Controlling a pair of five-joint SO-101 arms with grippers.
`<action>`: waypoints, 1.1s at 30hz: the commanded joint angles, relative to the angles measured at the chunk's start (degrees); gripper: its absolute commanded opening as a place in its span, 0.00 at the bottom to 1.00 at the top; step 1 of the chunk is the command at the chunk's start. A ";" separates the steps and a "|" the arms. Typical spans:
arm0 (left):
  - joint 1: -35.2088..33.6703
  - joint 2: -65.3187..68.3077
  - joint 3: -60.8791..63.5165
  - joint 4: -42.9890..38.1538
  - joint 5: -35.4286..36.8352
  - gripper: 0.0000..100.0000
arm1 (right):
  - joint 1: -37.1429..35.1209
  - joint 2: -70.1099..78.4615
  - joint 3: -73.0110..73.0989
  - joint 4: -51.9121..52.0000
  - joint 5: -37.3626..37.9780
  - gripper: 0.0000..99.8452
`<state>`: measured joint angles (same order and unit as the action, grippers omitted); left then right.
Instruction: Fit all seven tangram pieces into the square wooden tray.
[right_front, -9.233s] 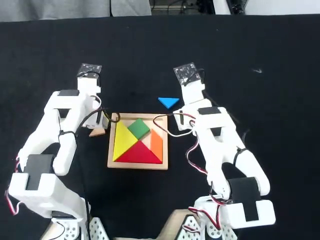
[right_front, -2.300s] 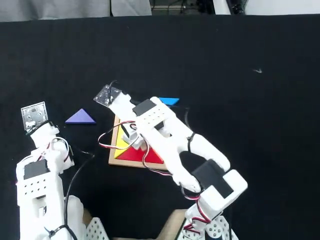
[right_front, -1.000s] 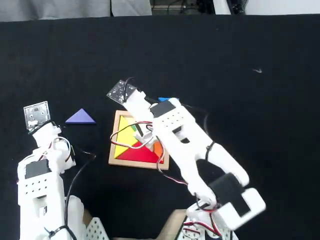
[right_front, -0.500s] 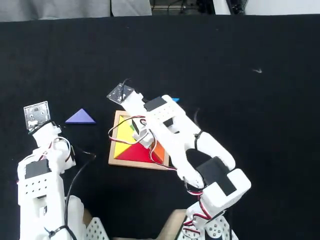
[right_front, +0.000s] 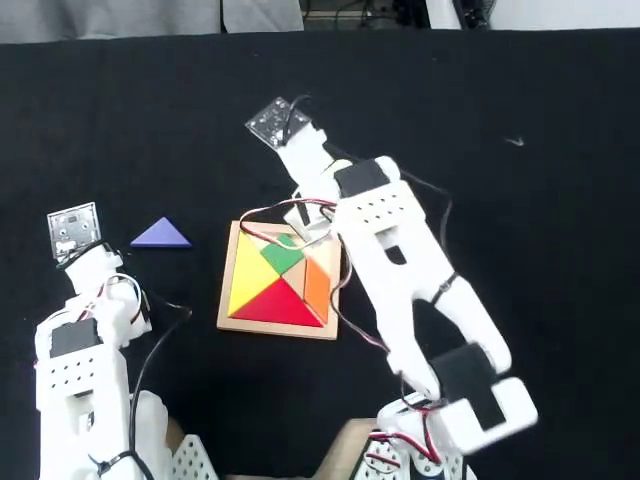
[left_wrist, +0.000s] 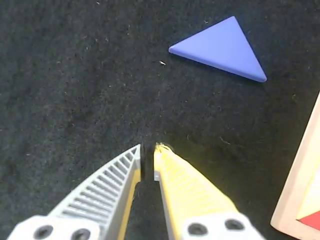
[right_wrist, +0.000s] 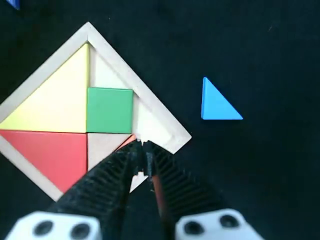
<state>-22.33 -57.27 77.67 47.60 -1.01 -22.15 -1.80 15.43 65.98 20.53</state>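
Black tabletop, with the tray (right_front: 275, 332) near its middle holding yellow, red, green and orange pieces. The right hand (right_wrist: 142, 150), tips together and empty, has pulled back from over the tray to its far rim. The left hand (left_wrist: 148, 148), also closed, has moved out to the far left. Both the purple triangle (right_front: 161, 235) and the blue triangle (right_wrist: 216, 104) lie outside the tray, so the fitting looks unfinished.
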 joint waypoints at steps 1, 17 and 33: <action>0.57 -0.79 -0.31 -0.88 0.18 0.06 | -0.97 4.26 -6.46 -2.64 -0.35 0.01; 1.01 -0.79 -0.22 -1.05 0.18 0.06 | -8.00 25.71 -17.89 -3.69 -0.53 0.01; 0.66 -0.79 -0.22 -1.05 0.18 0.06 | -2.02 14.37 -20.53 4.92 0.79 0.01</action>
<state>-22.15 -57.27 77.67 47.60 -1.01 -28.75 20.00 -0.66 69.23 20.53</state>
